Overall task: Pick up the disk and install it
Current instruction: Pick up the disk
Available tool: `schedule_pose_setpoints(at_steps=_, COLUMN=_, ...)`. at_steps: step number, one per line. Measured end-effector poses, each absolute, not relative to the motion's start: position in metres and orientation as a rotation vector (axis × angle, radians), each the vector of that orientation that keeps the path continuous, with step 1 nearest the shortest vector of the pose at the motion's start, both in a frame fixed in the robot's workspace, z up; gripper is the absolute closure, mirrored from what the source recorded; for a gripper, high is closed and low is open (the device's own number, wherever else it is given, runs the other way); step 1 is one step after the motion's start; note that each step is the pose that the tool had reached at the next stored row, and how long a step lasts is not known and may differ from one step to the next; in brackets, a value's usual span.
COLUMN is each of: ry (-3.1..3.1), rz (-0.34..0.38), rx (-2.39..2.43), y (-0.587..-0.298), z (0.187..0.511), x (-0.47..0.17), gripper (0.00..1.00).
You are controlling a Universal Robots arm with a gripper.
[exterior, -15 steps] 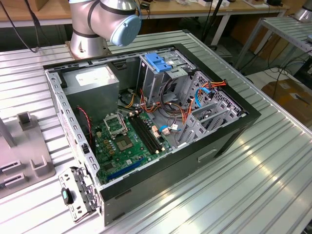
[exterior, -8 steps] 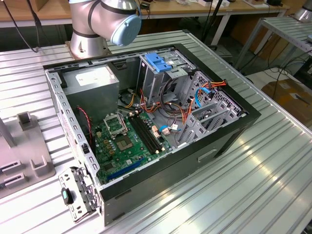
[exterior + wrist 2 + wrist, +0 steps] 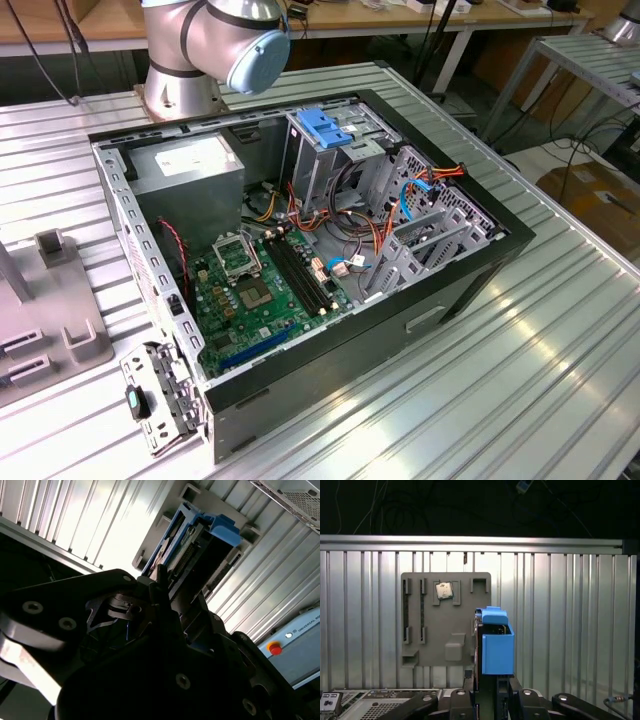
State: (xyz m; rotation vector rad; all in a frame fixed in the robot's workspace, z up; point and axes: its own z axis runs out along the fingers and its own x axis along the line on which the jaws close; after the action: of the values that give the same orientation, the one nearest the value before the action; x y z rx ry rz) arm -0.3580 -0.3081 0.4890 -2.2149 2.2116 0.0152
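tool [image 3: 492,681] clamped narrow on the disk [image 3: 496,647], edge-on in its blue frame, high above the grey holder plate [image 3: 432,640] on the ribbed bench [image 3: 365,620]; open computer case [image 3: 470,270] beside that plate, cables [image 3: 350,225] crowding inside.

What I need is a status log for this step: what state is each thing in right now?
disk: upright, clamped in the tool, outside the computer case.
tool: shut on the disk.
computer case: lying flat, side open.
blue bracket: seated atop the drive cage.
processor chip: resting in the grey holder plate.
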Motion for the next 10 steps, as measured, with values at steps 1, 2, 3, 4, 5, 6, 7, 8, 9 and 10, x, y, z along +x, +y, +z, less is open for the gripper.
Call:
schedule_pose_setpoints(at_steps=1, ry=2.212, rz=0.015, rx=-2.215, y=-0.308, z=0.489, x=-0.358, gripper=0.65)
schedule_pose_setpoints(at_steps=2, ry=2.212, rz=0.015, rx=-2.215, y=-0.308, z=0.489, x=-0.358, gripper=0.65)
schedule_pose_setpoints(at_steps=3, ry=2.212, rz=0.015, rx=-2.215, y=-0.308, z=0.489, x=-0.357, gripper=0.65)
schedule_pose_setpoints(at_steps=4, ry=2.212, rz=0.015, rx=-2.215, y=-0.308, z=0.489, x=-0.356, gripper=0.65)
schedule_pose_setpoints(at_steps=5, ry=2.212, rz=0.015, rx=-2.215, y=-0.308, z=0.489, x=-0.355, gripper=0.65)
schedule_pose_setpoints(at_steps=6, ry=2.212, rz=0.015, rx=-2.215, y=-0.308, z=0.489, x=-0.353, gripper=0.65)
schedule_pose_setpoints(at_steps=7, ry=2.212, rz=0.015, rx=-2.215, y=-0.308, z=0.489, x=-0.351, gripper=0.65)
schedule_pose_setpoints(at_steps=8, ry=2.212, rz=0.015, rx=-2.215, y=-0.308, z=0.489, x=-0.35, gripper=0.65)
schedule_pose_setpoints(at_steps=9, ry=2.212, rz=0.015, rx=-2.215, y=-0.308, z=0.489, x=-0.345, gripper=0.65)
schedule_pose_setpoints(at_steps=10, ry=2.212, rz=0.015, rx=-2.215, y=-0.308, z=0.489, x=-0.342, gripper=0.65)
